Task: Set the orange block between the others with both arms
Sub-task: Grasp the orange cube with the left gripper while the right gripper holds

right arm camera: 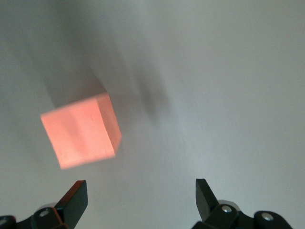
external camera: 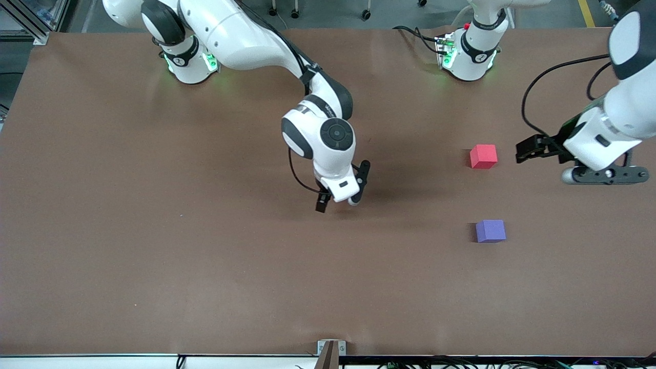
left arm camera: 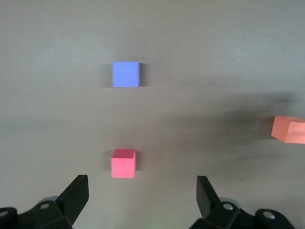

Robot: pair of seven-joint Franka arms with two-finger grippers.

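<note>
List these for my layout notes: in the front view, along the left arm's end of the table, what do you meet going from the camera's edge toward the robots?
purple-blue cube → pinkish-red cube → left arm's base

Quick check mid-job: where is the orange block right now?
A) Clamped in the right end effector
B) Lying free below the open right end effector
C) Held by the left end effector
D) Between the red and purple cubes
B: the orange block lies clear of the open right end effector.
</note>
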